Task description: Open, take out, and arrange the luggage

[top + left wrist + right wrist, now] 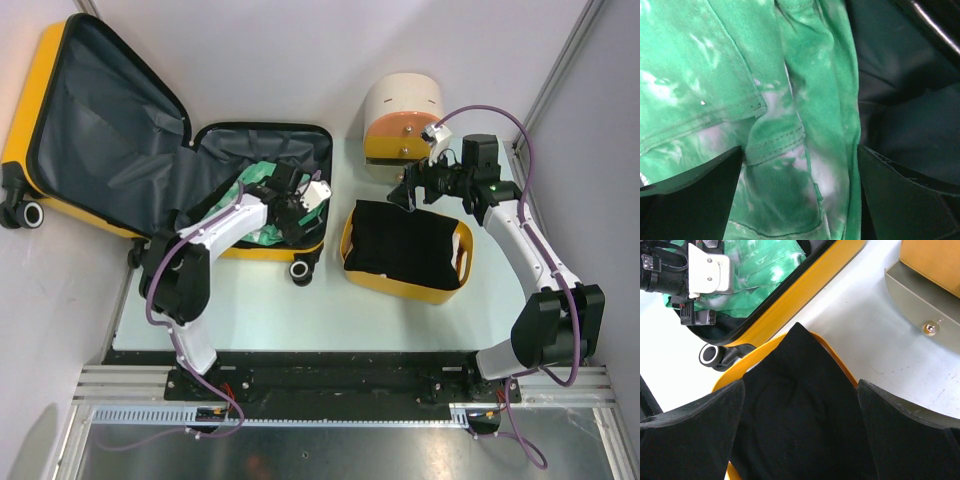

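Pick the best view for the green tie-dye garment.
Left wrist: the garment fills the left and middle of the frame, seams sharp. Top external shows only a small green patch in the luggage, partly under the left arm. Right wrist catches one corner.

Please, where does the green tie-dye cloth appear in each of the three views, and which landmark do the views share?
Top external: the green cloth lies left of centre, inside the open luggage.
Left wrist: it fills the left and middle of the picture.
Right wrist: it is at the top, left of centre.
Shared landmark: the luggage, seen as dark lining in the left wrist view and as yellow rim in the right wrist view.
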Robot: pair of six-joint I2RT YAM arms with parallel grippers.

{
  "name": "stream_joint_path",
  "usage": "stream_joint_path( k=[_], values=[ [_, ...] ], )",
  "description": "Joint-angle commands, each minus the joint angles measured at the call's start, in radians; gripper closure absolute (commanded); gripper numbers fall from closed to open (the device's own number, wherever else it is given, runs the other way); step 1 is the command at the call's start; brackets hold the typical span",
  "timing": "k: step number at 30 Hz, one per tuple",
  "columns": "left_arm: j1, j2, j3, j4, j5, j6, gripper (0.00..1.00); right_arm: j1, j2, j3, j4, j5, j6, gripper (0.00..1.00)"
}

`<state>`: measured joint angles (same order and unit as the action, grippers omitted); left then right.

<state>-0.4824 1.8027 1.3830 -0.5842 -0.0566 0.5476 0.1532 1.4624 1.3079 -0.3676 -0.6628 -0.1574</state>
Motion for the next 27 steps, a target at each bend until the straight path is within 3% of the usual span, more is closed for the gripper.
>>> stream_joint_path(
  k=[1, 3, 4, 7, 9, 13, 27],
  values=[
    [-0.007, 0.024, -0.007, 0.001, -0.106, 0.029, 0.04, -0.004, -0.014, 0.010, 0.021, -0.003, -0.007, 0.00],
    [-0.002, 0.023, -0.004, 0.009, -0.141, 0.034, 0.15, -0.004, -0.016, 0.010, 0.021, -0.003, -0.007, 0.00],
    [-0.001, 0.015, 0.004, 0.009, -0.143, 0.032, 0.33, -0.004, -0.014, 0.010, 0.022, -0.003, -0.007, 0.00],
    [0.025, -0.003, 0.031, 0.011, -0.138, 0.015, 0.62, -0.004, -0.011, 0.011, 0.025, -0.003, -0.007, 0.00],
    [0.059, -0.012, 0.047, 0.011, -0.126, 0.008, 0.71, -0.004, -0.013, 0.010, 0.027, -0.004, -0.005, 0.00],
    [0.117, -0.060, 0.088, 0.009, -0.043, -0.006, 1.00, -0.004, -0.011, 0.010, 0.029, -0.009, -0.002, 0.00],
    [0.298, -0.169, 0.263, -0.094, 0.383, -0.141, 1.00, 0.023, -0.002, 0.010, 0.067, -0.032, 0.021, 0.00]
  ],
)
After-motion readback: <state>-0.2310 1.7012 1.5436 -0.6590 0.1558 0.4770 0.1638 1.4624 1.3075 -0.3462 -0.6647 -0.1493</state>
